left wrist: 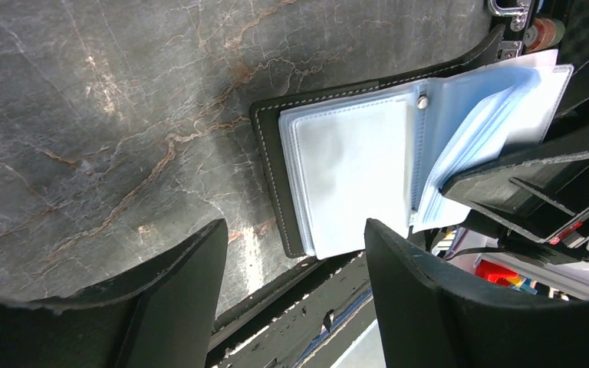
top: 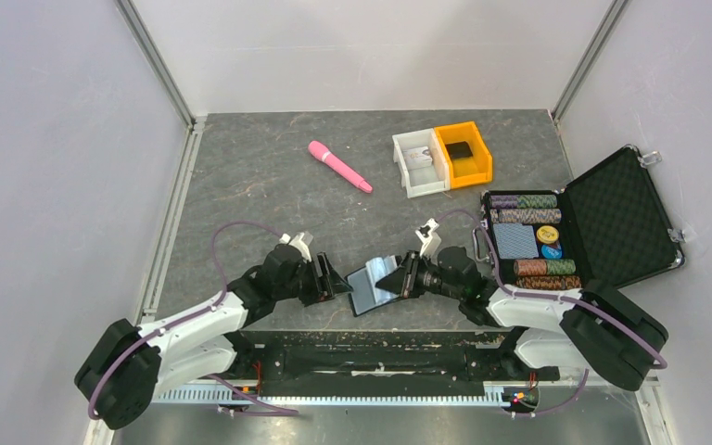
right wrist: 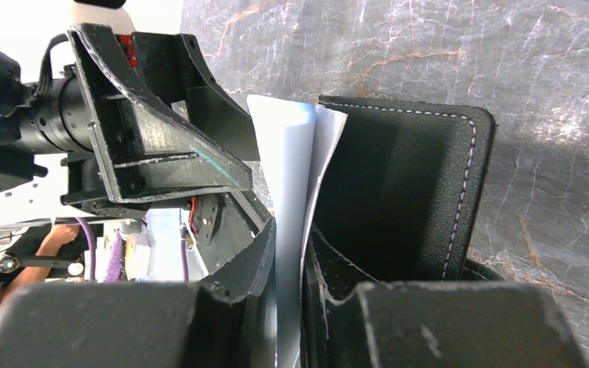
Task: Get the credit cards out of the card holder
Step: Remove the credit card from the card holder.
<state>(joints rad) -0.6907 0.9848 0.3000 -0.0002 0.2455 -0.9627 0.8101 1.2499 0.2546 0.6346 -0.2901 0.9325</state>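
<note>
From above, I'm seeing the card holder (top: 369, 289) lying open on the table (top: 260, 185), left of the briefcase (top: 616, 218). Through the left wrist, the left gripper (left wrist: 291, 295) is hovering wide open, gripping nothing, farther from the briefcase. Through the right wrist, the right gripper (right wrist: 303, 307) is pinching the holder's clear sleeves (right wrist: 295, 176).

Both claws are black, the left claw (top: 341, 283) and the right claw (top: 395, 276). Between them, the card holder (top: 368, 287) has a black cover with white stitching and pale blue see-through sleeves. The table (top: 241, 176) under them is dark grey, marbled with rusty-brown veins. Ahead of the left claw is a pink stick (top: 339, 166). Ahead of the right claw are a white bin (top: 417, 165) and an orange bin (top: 468, 158), and to its right a black case (top: 616, 218) with striped chips (top: 526, 201)
</note>
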